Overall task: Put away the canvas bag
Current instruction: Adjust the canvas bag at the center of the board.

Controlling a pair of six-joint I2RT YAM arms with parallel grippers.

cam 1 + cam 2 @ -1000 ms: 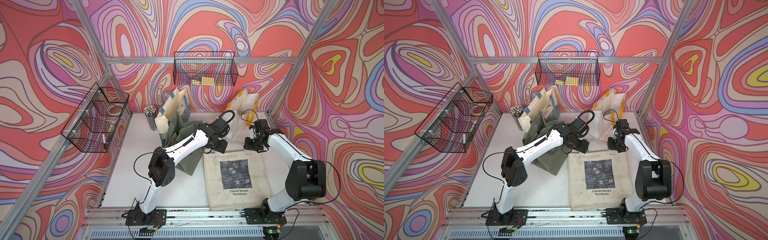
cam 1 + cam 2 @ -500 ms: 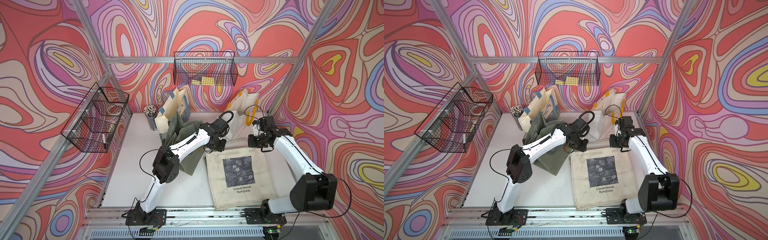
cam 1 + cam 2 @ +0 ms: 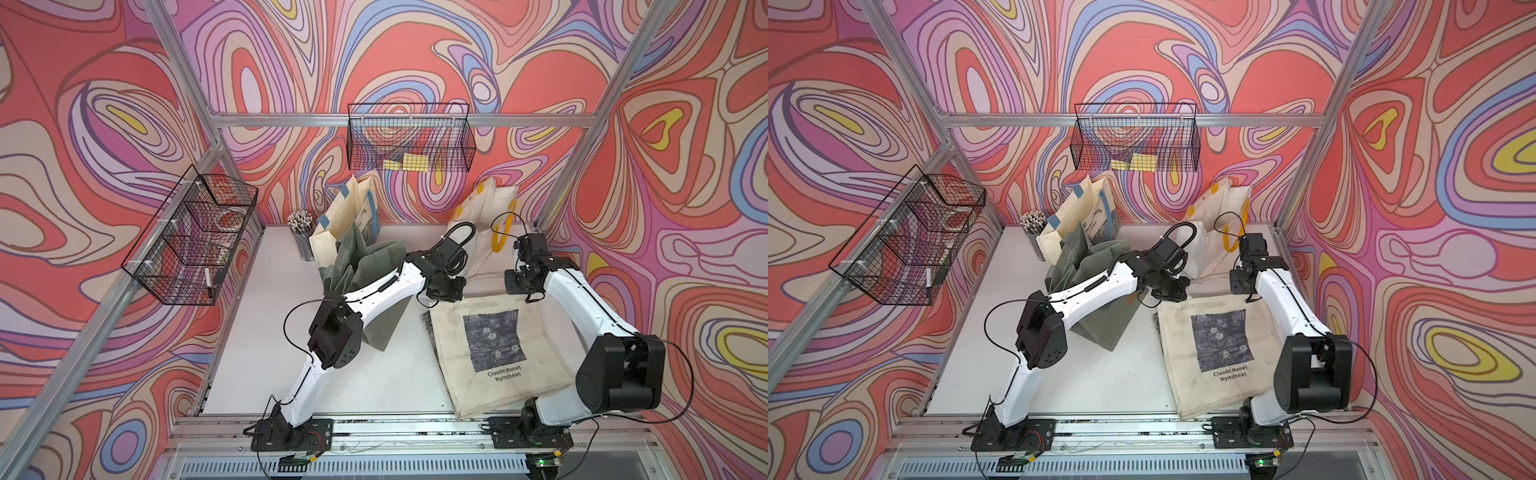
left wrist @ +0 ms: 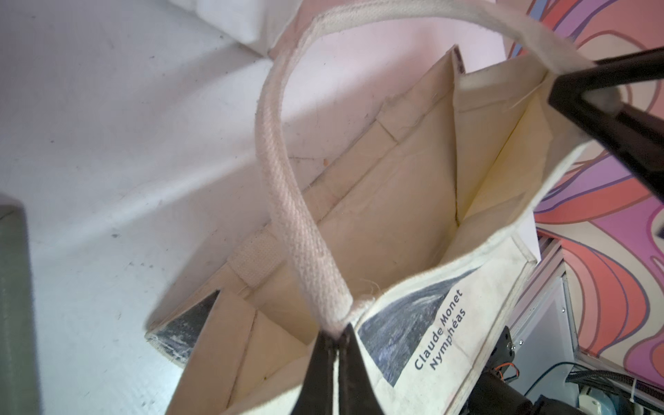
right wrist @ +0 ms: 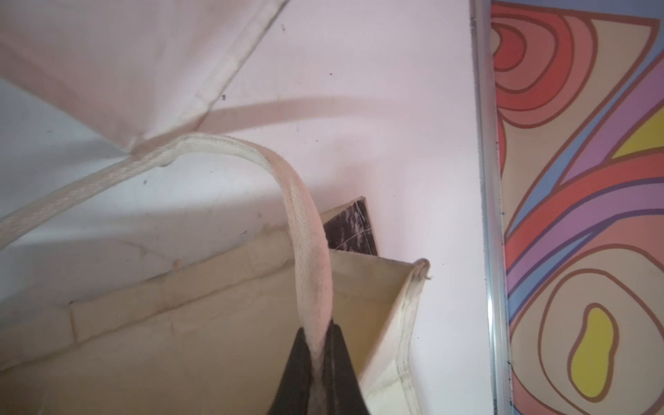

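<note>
The cream canvas bag (image 3: 494, 349) with a dark print and the words "Claude Monet Nymphéas" lies at the front right of the table in both top views. My left gripper (image 3: 445, 292) sits at the left end of the bag's far edge. In the left wrist view this gripper (image 4: 336, 332) is shut on one end of a cream handle strap (image 4: 287, 201), over the bag's open mouth. My right gripper (image 3: 515, 286) is at the right end of that edge. In the right wrist view it (image 5: 319, 337) is shut on the same strap (image 5: 309, 251).
An olive green bag (image 3: 365, 270) lies under the left arm. Behind it stand a cream bag with blue handles (image 3: 345, 220) and a cup of pencils (image 3: 301, 232). A cream bag with yellow handles (image 3: 486, 224) stands at the back. Wire baskets hang on the back wall (image 3: 409, 143) and left wall (image 3: 191, 237).
The left gripper has closed on the handle strap. The right gripper has moved to the right with the strap, and the bag has turned slightly on the table.
</note>
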